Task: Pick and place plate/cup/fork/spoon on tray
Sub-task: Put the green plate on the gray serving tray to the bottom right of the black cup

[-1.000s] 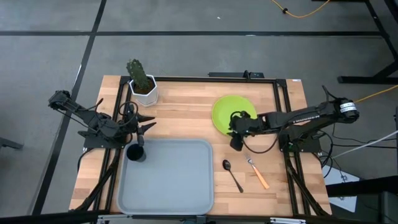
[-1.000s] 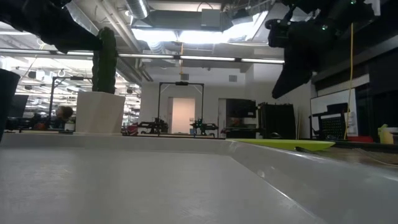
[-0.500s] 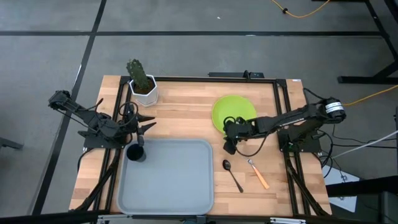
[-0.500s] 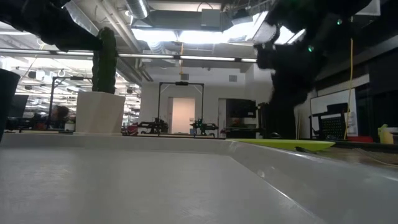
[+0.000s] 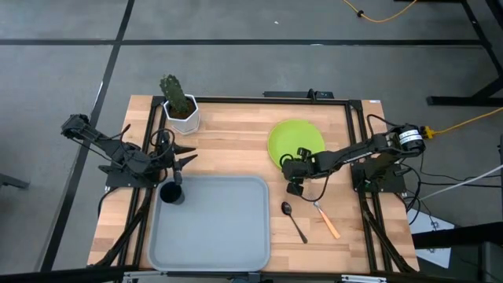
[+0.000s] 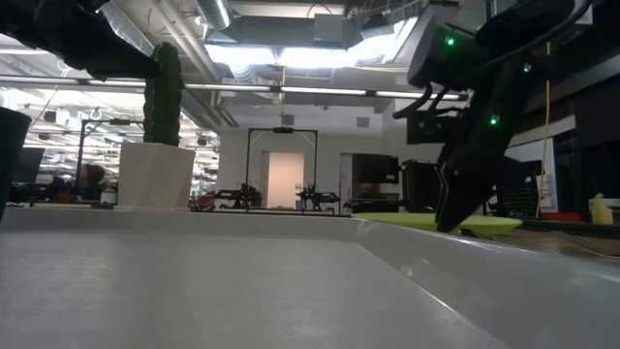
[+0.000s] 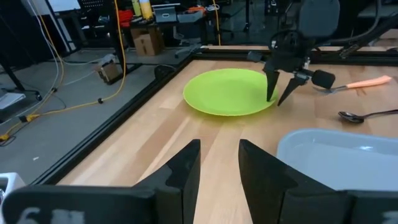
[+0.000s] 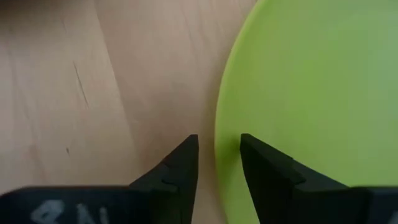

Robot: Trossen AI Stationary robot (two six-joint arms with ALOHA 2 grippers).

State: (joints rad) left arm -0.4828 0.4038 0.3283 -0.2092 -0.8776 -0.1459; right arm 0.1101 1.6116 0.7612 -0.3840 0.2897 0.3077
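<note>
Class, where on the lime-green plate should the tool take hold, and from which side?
Probably the plate's thin rim on its tray-facing edge, from above: it lies flat on the table, and the open right tool already straddles that rim.

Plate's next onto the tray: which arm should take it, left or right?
Right. The right claw is open and straddles the rim of the plate, one finger over wood, one over green. The left claw hangs near the cup at the corner of the tray, well away from the plate.

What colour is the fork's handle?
Orange. The fork shows best in the high view, lying right of the spoon.
</note>
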